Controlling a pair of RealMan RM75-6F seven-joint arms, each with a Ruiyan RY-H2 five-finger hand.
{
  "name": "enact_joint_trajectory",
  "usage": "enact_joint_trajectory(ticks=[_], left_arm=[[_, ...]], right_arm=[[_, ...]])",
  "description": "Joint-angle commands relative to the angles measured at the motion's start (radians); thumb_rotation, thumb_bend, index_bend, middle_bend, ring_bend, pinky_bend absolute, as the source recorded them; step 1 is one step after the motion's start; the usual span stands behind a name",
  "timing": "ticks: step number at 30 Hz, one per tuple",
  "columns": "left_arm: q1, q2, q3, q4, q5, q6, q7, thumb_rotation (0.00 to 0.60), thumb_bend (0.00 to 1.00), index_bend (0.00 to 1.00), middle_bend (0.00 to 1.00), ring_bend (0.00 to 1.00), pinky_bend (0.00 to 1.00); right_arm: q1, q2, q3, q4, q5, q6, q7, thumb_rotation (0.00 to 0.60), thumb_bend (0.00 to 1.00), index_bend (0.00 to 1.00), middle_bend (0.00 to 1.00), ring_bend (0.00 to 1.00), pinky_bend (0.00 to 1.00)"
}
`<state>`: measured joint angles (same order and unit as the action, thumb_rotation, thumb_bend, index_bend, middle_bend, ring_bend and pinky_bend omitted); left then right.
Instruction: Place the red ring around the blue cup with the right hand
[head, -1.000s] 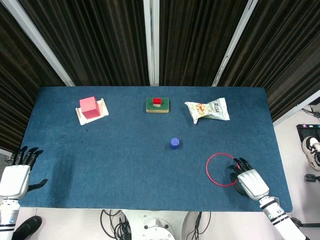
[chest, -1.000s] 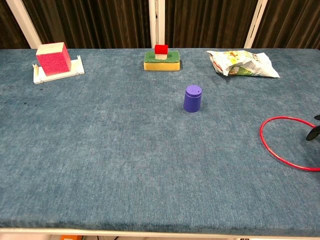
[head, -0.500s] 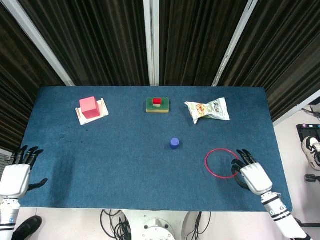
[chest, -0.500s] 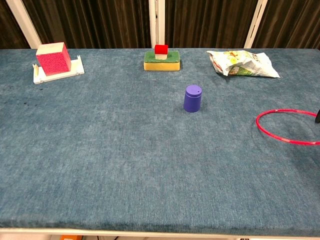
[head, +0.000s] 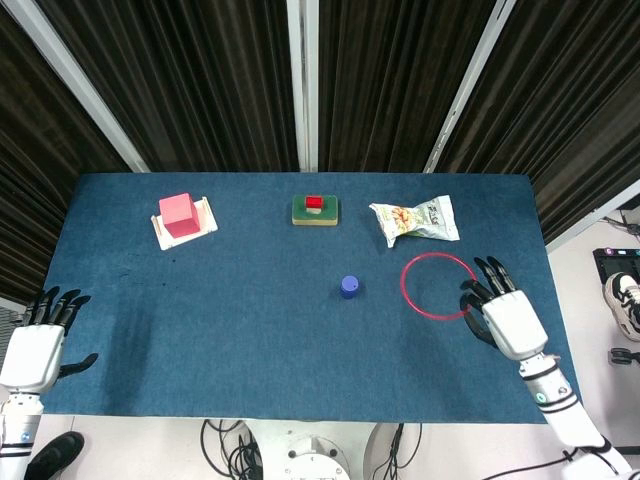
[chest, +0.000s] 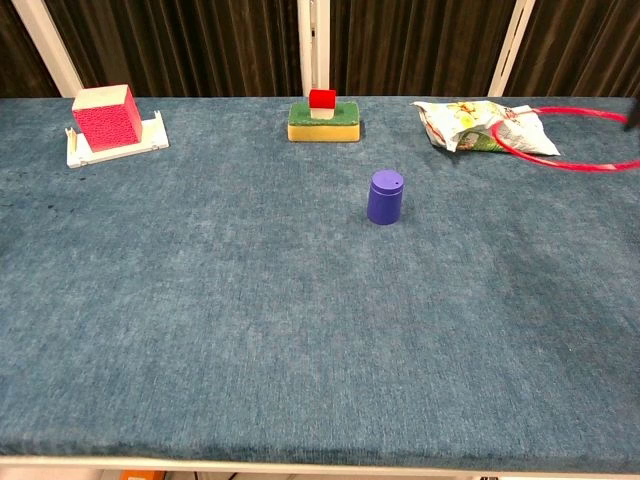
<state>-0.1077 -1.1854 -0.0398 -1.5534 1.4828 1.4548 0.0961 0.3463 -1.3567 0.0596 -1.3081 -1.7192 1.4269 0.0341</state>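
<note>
The small blue cup (head: 349, 287) stands upside down near the middle of the blue table (head: 250, 340); it shows as (chest: 385, 196) in the chest view. My right hand (head: 505, 315) holds the thin red ring (head: 402, 287) by its right side. The ring hangs in the air to the right of the cup and apart from it. In the chest view the ring (chest: 570, 166) floats high at the right edge, in front of the snack bag, with the hand out of frame. My left hand (head: 35, 345) rests open off the table's front left corner.
A red cube on a white tray (head: 181, 214) sits at the back left. A green sponge with a small red block (head: 315, 209) lies at the back centre. A snack bag (head: 416, 220) lies at the back right, just beyond the ring.
My right hand has lifted the ring off the table and carried it away from the front edge and slightly left, closer to the cup. The left hand has stayed still.
</note>
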Motion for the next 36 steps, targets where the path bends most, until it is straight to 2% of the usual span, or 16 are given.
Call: enact_joint_trajectory(ticks=[1,8,13,18,19,21,22,24,26,27,32,36], left_arm=[[-0.001,0.000,-0.001,-0.001,-0.001,-0.001,0.000,0.600,0.09,0.17,0.11,0.00,0.00],[0.001,0.001,0.000,-0.003,-0.004,0.002,0.002,0.600,0.09,0.17,0.11,0.00,0.00],[0.004,0.001,0.002,0.001,-0.013,-0.003,-0.002,0.600,0.09,0.17,0.11,0.00,0.00],[0.006,-0.001,0.003,0.007,-0.019,-0.005,-0.006,0.600,0.09,0.17,0.11,0.00,0.00],[0.006,-0.002,0.003,0.008,-0.020,-0.007,-0.007,0.600,0.09,0.17,0.11,0.00,0.00],[0.005,-0.003,0.003,0.009,-0.020,-0.008,-0.008,0.600,0.09,0.17,0.11,0.00,0.00],[0.004,-0.004,0.002,0.010,-0.020,-0.009,-0.008,0.600,0.09,0.17,0.11,0.00,0.00],[0.001,-0.005,0.002,0.011,-0.018,-0.011,-0.008,0.600,0.09,0.17,0.11,0.00,0.00],[-0.001,-0.006,0.001,0.012,-0.016,-0.012,-0.008,0.600,0.09,0.17,0.11,0.00,0.00],[-0.001,-0.006,0.001,0.012,-0.015,-0.012,-0.008,0.600,0.09,0.17,0.11,0.00,0.00],[-0.006,-0.006,-0.001,0.013,-0.012,-0.014,-0.011,0.600,0.09,0.17,0.11,0.00,0.00],[-0.009,-0.002,-0.003,0.015,-0.008,-0.013,-0.021,0.600,0.09,0.17,0.11,0.00,0.00]], right_arm=[[0.083,-0.001,0.040,-0.030,0.006,-0.090,-0.008,0.600,0.42,0.81,0.34,0.00,0.00],[0.232,-0.088,0.079,-0.004,0.035,-0.265,-0.011,0.600,0.42,0.81,0.34,0.00,0.00],[0.296,-0.171,0.068,0.060,0.043,-0.334,0.002,0.600,0.42,0.80,0.34,0.00,0.00],[0.317,-0.218,0.046,0.108,0.044,-0.350,0.011,0.600,0.41,0.78,0.33,0.00,0.00],[0.317,-0.222,0.039,0.114,0.045,-0.352,0.007,0.600,0.38,0.74,0.32,0.00,0.00],[0.315,-0.224,0.032,0.115,0.050,-0.351,-0.001,0.600,0.26,0.58,0.26,0.00,0.00],[0.311,-0.225,0.028,0.111,0.058,-0.351,-0.004,0.600,0.17,0.45,0.23,0.00,0.00],[0.305,-0.218,0.022,0.092,0.078,-0.364,-0.014,0.600,0.04,0.24,0.17,0.00,0.00],[0.299,-0.209,0.019,0.072,0.089,-0.363,-0.028,0.600,0.00,0.09,0.13,0.00,0.00],[0.295,-0.203,0.017,0.061,0.091,-0.358,-0.035,0.600,0.00,0.04,0.12,0.00,0.00],[0.239,-0.131,0.011,-0.024,0.104,-0.272,-0.071,0.600,0.00,0.00,0.11,0.00,0.00],[0.143,-0.014,-0.002,-0.121,0.144,-0.173,-0.121,0.600,0.01,0.01,0.13,0.00,0.00]])
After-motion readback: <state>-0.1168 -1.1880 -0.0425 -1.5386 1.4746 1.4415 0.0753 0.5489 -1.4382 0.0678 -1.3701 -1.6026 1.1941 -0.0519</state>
